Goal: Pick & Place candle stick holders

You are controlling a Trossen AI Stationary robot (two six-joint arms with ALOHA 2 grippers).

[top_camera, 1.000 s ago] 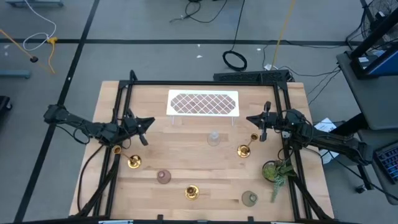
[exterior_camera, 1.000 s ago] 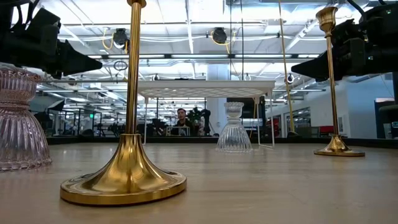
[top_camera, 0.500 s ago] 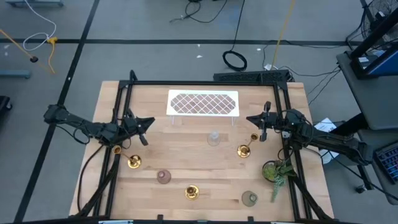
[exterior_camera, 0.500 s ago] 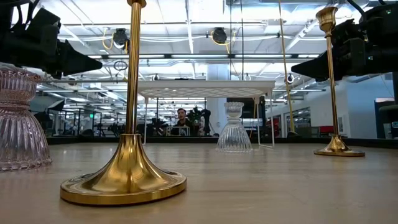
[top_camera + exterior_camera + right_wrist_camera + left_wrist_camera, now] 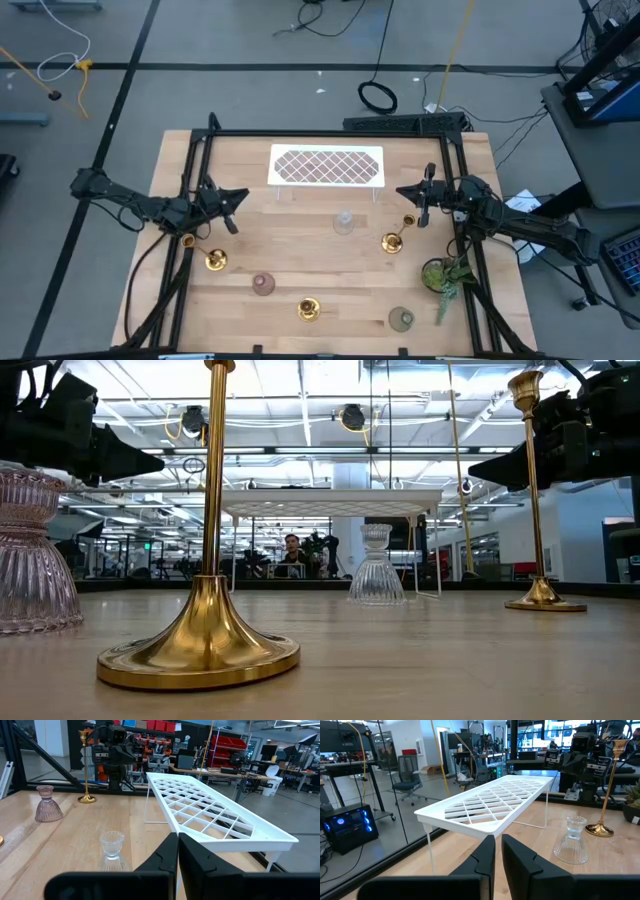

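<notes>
Three gold candlesticks stand upright on their round bases on the wooden table: one at the left [image 5: 214,260], one at the right [image 5: 392,241], one near the front [image 5: 308,310]. A clear glass cup [image 5: 344,222] stands mid-table, a pink one [image 5: 263,285] and a green one [image 5: 402,319] nearer the front. My left gripper [image 5: 243,194] hovers shut and empty above the table's left side, pointing right. My right gripper [image 5: 401,190] hovers shut and empty on the right side, pointing left. In the low view the front candlestick [image 5: 205,640] stands closest.
A white tray with a white lattice [image 5: 327,166] stands on thin legs at the table's far side. A green leafy plant [image 5: 445,275] sits at the right edge. Black frame rails [image 5: 190,200] run along both sides. Bare wood lies between the two grippers.
</notes>
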